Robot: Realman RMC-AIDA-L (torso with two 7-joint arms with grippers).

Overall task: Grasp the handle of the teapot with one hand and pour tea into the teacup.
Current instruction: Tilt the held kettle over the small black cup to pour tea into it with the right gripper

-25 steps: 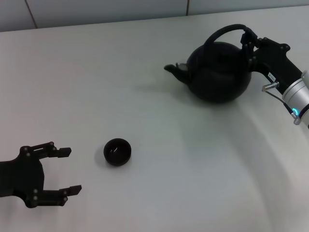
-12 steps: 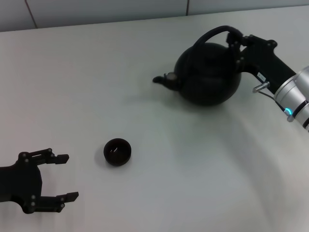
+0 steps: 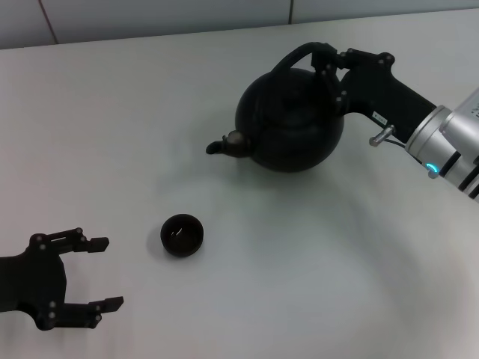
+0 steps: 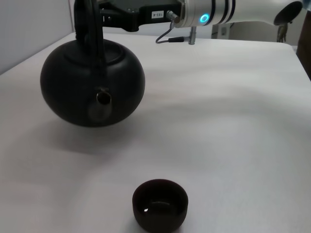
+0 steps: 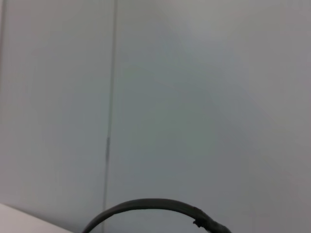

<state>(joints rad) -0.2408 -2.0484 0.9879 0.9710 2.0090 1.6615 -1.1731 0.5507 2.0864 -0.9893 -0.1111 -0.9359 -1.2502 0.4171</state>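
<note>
The teapot (image 3: 288, 120) hangs above the table (image 3: 135, 120) just right of centre, toward the far side, its shadow spread on the surface beneath it in the left wrist view, its stubby spout (image 3: 224, 143) pointing left and toward the near side. The right gripper (image 3: 329, 71) is clamped on the handle (image 3: 296, 56) where the arch meets the pot's right side; its fingertips are lost against the black pot. The right wrist view shows only a sliver of the handle's arc against a pale wall. The teacup (image 3: 182, 234) stands upright on the table, near and left of the teapot, well apart from it; its contents cannot be made out. The left gripper (image 3: 86, 273) rests at the near left, fingers spread wide and holding nothing, its body cut off by the frame's edge.
</note>
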